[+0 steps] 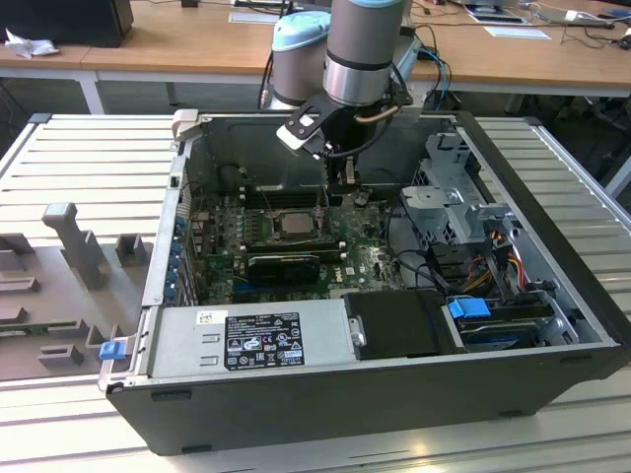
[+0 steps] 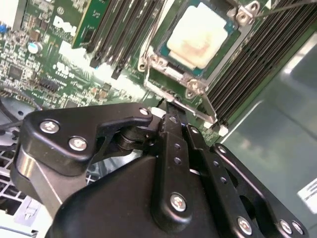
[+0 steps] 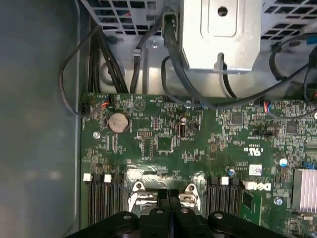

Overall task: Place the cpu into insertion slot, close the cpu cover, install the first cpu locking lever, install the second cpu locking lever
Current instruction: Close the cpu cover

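Our gripper (image 2: 167, 110) hangs nearest, fingers pressed shut, holding nothing we can see.
The cpu (image 2: 200, 34) sits uncovered in its socket (image 2: 171, 74), straight beyond the fingertips, with a locking lever (image 2: 208, 106) beside them.

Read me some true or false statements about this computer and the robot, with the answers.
1. The cpu lies seated on the motherboard. True.
2. The cover stands raised, wide open. True.
3. The gripper holds the cpu. False: the cpu lies apart from it, in the open socket.
4. The case lies on its side with its inside open to view. True.
5. A person's hand reaches into the case. False: the arm reaches in.
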Robot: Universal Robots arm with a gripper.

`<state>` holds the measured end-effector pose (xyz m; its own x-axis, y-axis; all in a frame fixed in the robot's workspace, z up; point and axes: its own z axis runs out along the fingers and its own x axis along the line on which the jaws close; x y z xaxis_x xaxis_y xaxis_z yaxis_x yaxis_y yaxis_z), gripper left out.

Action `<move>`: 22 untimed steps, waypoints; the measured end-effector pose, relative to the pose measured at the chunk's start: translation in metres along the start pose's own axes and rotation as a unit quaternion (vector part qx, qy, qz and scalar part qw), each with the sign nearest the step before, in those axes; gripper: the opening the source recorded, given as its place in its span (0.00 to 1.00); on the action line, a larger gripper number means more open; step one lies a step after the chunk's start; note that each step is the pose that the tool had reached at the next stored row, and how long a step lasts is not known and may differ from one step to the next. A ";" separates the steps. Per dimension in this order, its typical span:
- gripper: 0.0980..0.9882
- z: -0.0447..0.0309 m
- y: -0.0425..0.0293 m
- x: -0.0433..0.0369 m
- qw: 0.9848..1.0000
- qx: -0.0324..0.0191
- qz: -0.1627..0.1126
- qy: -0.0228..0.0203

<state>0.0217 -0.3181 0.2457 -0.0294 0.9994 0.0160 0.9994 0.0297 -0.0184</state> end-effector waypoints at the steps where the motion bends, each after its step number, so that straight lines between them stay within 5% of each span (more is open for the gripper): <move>1: 0.01 0.0011 -0.0034 0.0001 1.000 -0.001 0.000 0.000; 11: 0.01 0.0199 -0.0303 0.0006 1.000 -0.004 -0.008 0.000; 22: 0.01 0.0215 -0.0508 0.0032 1.000 -0.004 -0.012 0.000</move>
<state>-0.0295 -0.3161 0.2251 -0.0541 0.9984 0.0162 0.9985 0.0542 -0.0096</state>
